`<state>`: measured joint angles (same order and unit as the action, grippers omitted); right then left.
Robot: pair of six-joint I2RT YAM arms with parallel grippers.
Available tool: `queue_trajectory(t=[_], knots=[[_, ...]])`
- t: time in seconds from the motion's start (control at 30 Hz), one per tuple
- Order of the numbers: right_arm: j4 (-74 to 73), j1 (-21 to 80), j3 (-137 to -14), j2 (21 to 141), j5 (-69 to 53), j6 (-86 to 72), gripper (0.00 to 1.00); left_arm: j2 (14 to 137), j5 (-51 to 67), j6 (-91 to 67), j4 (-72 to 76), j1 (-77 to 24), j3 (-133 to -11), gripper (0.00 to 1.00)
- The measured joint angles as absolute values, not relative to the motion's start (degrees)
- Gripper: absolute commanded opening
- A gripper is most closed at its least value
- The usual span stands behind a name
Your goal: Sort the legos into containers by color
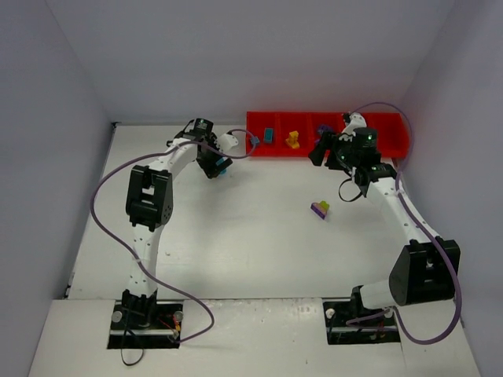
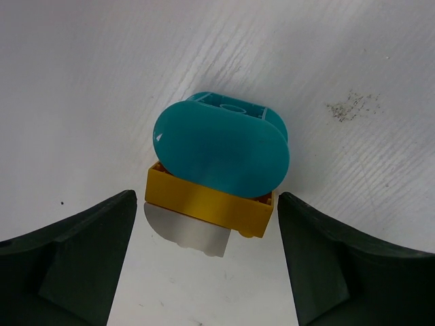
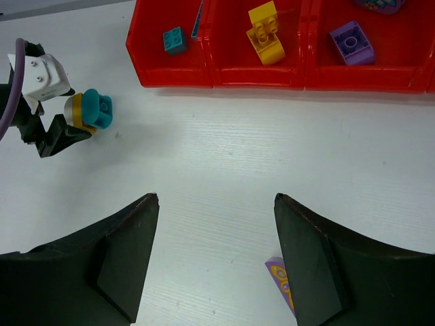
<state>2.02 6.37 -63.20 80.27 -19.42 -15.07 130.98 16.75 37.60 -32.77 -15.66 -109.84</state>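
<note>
Straddling a teal-on-yellow stack [image 2: 217, 170], the left gripper [image 2: 206, 231] is seen spread, untouching; the right gripper [image 3: 216, 204] is held agape, empty. Print on a purple brick [image 3: 277, 277] cannot be read.

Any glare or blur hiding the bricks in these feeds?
Left wrist: teal-on-yellow stack sharp, evenly lit; dark fingers show little detail. Right wrist: red tray crisp, no glare. Top external: soft even light, loose purple piece tiny.
</note>
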Motion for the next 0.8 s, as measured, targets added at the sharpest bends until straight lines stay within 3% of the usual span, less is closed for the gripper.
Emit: queue_trajectory(t=[0.13, 0.17, 0.27, 0.4, 0.5, 0.67, 0.8], knots=[[1.8, 6.4, -62.3, 80.0, -19.7, -15.2, 0.66, 131.3, 16.9, 37.8, -33.3, -15.7, -109.8, 0.7], [1.8, 6.4, -62.2, 80.0, -19.8, -15.2, 0.66, 131.4, 17.0, 37.8, -33.3, -15.7, -109.8, 0.63], [1.7, 6.4, -62.2, 80.0, -20.1, -15.2, 0.66, 131.5, 17.4, 38.0, -33.5, -15.7, -109.8, 0.55], [1.7, 6.5, -62.2, 79.9, -20.7, -15.2, 0.66, 131.4, 19.1, 38.3, -33.3, -15.6, -109.7, 0.34], [1.7, 6.6, -62.2, 79.9, -21.6, -15.2, 0.66, 130.3, 20.9, 38.2, -32.2, -15.6, -107.9, 0.25], [1.5, 8.0, -62.2, 80.0, -25.1, -15.7, 0.66, 124.0, 25.0, 35.4, -28.7, -15.6, -98.8, 0.23], [1.0, 10.2, -63.2, 80.5, -29.6, -17.3, 0.77, 111.9, 28.9, 31.9, -21.3, -15.7, -86.3, 0.22]])
